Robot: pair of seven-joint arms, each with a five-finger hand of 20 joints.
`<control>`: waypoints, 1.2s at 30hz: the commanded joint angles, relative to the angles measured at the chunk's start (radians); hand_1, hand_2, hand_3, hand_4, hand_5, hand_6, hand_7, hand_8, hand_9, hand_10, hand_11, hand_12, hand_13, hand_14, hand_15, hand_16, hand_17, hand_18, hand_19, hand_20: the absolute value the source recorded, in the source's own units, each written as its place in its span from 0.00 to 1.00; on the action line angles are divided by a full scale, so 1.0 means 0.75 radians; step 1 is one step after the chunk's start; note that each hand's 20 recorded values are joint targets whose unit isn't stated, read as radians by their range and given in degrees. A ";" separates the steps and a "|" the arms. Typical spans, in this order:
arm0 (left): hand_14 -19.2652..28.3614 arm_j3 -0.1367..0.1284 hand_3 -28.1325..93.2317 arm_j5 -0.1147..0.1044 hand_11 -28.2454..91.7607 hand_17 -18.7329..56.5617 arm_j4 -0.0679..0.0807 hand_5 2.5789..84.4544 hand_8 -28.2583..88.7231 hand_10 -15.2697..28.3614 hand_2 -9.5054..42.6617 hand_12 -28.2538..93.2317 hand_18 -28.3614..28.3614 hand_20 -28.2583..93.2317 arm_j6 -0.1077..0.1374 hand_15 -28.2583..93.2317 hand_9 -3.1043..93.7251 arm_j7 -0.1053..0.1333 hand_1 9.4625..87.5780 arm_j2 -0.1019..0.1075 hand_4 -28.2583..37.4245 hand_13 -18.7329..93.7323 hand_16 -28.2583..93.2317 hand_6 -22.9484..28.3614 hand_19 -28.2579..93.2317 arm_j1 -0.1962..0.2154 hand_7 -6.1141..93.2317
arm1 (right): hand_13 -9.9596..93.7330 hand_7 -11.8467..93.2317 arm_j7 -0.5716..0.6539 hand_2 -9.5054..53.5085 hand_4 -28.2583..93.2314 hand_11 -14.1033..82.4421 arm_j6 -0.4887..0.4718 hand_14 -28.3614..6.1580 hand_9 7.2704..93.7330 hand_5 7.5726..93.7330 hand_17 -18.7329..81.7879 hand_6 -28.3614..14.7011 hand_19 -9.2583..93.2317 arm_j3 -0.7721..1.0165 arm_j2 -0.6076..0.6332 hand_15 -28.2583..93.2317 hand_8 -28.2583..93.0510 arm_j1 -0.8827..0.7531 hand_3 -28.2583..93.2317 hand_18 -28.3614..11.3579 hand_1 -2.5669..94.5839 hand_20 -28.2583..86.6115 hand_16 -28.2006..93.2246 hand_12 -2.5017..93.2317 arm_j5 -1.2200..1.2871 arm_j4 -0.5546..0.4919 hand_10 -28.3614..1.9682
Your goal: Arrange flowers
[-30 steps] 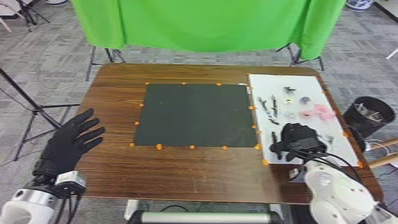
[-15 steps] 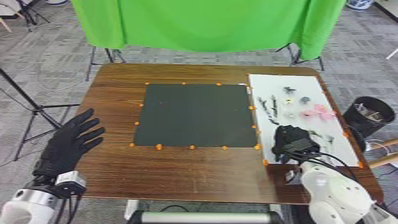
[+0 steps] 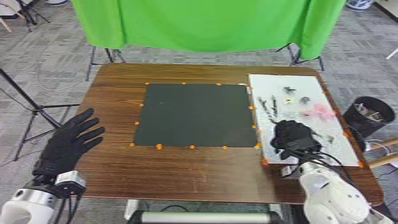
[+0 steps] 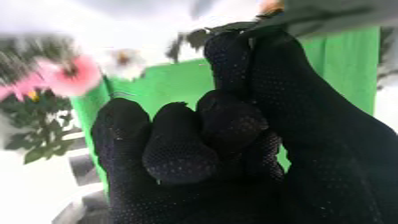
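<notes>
Right hand [image 3: 296, 136] shifted slightly forward, fingers [image 4: 228, 56] pinching leafy stem [image 4: 198, 38].

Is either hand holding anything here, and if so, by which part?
The right hand appears to pinch a dark leafy sprig at its fingertips; which part is gripped cannot be told. The left hand holds nothing.

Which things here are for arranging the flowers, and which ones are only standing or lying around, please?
For the job:
pink flowers
dark stems
leafy sprig in the fingers of the right hand
white sheet under the flowers
dark mat, probably the arranging place

Only around:
bin
green cloth
black stand
</notes>
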 commanded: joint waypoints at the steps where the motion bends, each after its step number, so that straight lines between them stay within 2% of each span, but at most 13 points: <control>1: 0.75 -0.005 0.80 0.000 0.41 0.13 -0.005 0.30 0.15 0.64 0.11 0.36 0.91 0.29 0.015 0.48 0.27 0.006 0.19 -0.002 0.06 0.34 0.22 0.50 0.58 0.020 0.27 | 0.87 0.62 0.046 0.00 0.10 0.80 0.050 0.68 0.87 0.72 0.66 0.68 1.00 -0.024 0.020 0.91 0.41 0.149 0.96 0.19 0.45 0.81 0.52 0.57 0.014 -0.016 0.74; 8: 0.75 -0.026 0.80 0.010 0.41 0.13 -0.016 0.30 0.15 0.63 0.11 0.36 0.90 0.29 0.018 0.48 0.27 0.005 0.19 -0.005 0.06 0.34 0.22 0.50 0.58 0.035 0.27 | 0.87 0.62 0.030 0.00 0.11 0.80 0.048 0.67 0.87 0.72 0.66 0.68 1.00 -0.212 -0.051 0.90 0.41 0.379 0.96 0.18 0.44 0.81 0.52 0.57 0.013 0.038 0.74; 12: 0.75 -0.069 0.80 -0.011 0.41 0.13 -0.022 0.30 0.15 0.63 0.11 0.36 0.91 0.29 0.003 0.48 0.27 0.003 0.19 -0.007 0.06 0.34 0.22 0.50 0.58 0.065 0.27 | 0.88 0.62 0.023 0.00 0.11 0.80 0.050 0.68 0.87 0.72 0.67 0.68 1.00 -0.347 -0.149 0.90 0.41 0.535 0.96 0.19 0.44 0.81 0.52 0.57 0.000 0.095 0.74; 18: 0.75 -0.113 0.80 -0.008 0.41 0.13 -0.028 0.30 0.15 0.64 0.10 0.36 0.91 0.29 0.009 0.48 0.27 -0.003 0.19 0.012 0.06 0.34 0.22 0.50 0.58 0.089 0.27 | 0.88 0.62 0.016 0.00 0.12 0.80 0.043 0.68 0.87 0.73 0.67 0.68 1.00 -0.521 -0.298 0.90 0.41 0.711 0.96 0.19 0.44 0.81 0.52 0.56 -0.010 0.191 0.74; 19: 0.75 -0.123 0.80 -0.014 0.41 0.13 -0.035 0.30 0.15 0.64 0.10 0.36 0.91 0.29 0.016 0.48 0.27 0.015 0.19 0.019 0.06 0.34 0.22 0.50 0.58 0.109 0.27 | 0.88 0.62 0.013 0.00 0.12 0.80 0.036 0.68 0.87 0.73 0.67 0.68 1.00 -0.554 -0.339 0.90 0.41 0.746 0.96 0.19 0.44 0.81 0.52 0.57 -0.021 0.219 0.74; 20: 0.75 -0.123 0.80 -0.014 0.41 0.13 -0.034 0.30 0.15 0.64 0.10 0.36 0.91 0.29 0.016 0.48 0.27 0.012 0.19 0.023 0.06 0.34 0.22 0.50 0.58 0.104 0.27 | 0.88 0.62 0.030 0.00 0.12 0.80 0.039 0.68 0.88 0.73 0.67 0.68 1.00 -0.587 -0.359 0.90 0.41 0.771 0.96 0.19 0.44 0.81 0.52 0.56 -0.024 0.236 0.74; 21: 0.75 -0.130 0.80 -0.015 0.41 0.13 -0.039 0.30 0.15 0.64 0.10 0.36 0.91 0.29 0.025 0.48 0.27 0.026 0.19 0.026 0.06 0.34 0.22 0.50 0.58 0.120 0.27 | 0.88 0.61 0.019 0.00 0.12 0.80 0.024 0.68 0.88 0.73 0.67 0.68 1.00 -0.601 -0.399 0.90 0.41 0.786 0.96 0.19 0.44 0.81 0.52 0.56 -0.032 0.259 0.74; 25: 0.75 -0.126 0.80 -0.024 0.41 0.13 -0.033 0.30 0.15 0.64 0.09 0.36 0.91 0.29 0.034 0.48 0.27 0.049 0.20 0.056 0.07 0.34 0.22 0.50 0.58 0.111 0.27 | 0.89 0.61 0.072 0.00 0.12 0.80 0.008 0.68 0.88 0.74 0.68 0.68 1.00 -0.674 -0.513 0.90 0.41 0.837 0.96 0.18 0.44 0.82 0.52 0.56 -0.057 0.336 0.74; 30: 0.75 -0.103 0.80 -0.023 0.41 0.13 -0.024 0.30 0.15 0.64 0.08 0.36 0.91 0.29 0.031 0.48 0.27 0.042 0.20 0.079 0.07 0.34 0.22 0.50 0.58 0.078 0.27 | 0.89 0.61 0.121 0.00 0.13 0.79 0.006 0.69 0.88 0.74 0.68 0.68 1.00 -0.751 -0.604 0.90 0.42 0.869 0.96 0.18 0.44 0.82 0.52 0.56 -0.071 0.413 0.74; 34: 0.75 -0.071 0.80 -0.001 0.41 0.13 -0.001 0.30 0.15 0.63 0.08 0.36 0.91 0.29 0.000 0.48 0.27 -0.008 0.20 0.078 0.07 0.34 0.22 0.50 0.58 0.002 0.27 | 0.89 0.60 0.166 0.00 0.13 0.79 0.014 0.69 0.88 0.74 0.68 0.68 1.00 -0.796 -0.661 0.90 0.41 0.860 0.96 0.18 0.43 0.82 0.52 0.56 -0.088 0.452 0.74; 36: 0.75 -0.054 0.80 0.013 0.41 0.13 0.013 0.30 0.15 0.63 0.08 0.36 0.91 0.29 -0.024 0.48 0.27 -0.046 0.20 0.080 0.07 0.34 0.22 0.50 0.58 -0.046 0.27 | 0.89 0.60 0.188 0.00 0.13 0.79 0.015 0.69 0.89 0.74 0.68 0.68 1.00 -0.814 -0.687 0.90 0.41 0.853 0.96 0.18 0.43 0.82 0.52 0.56 -0.092 0.469 0.75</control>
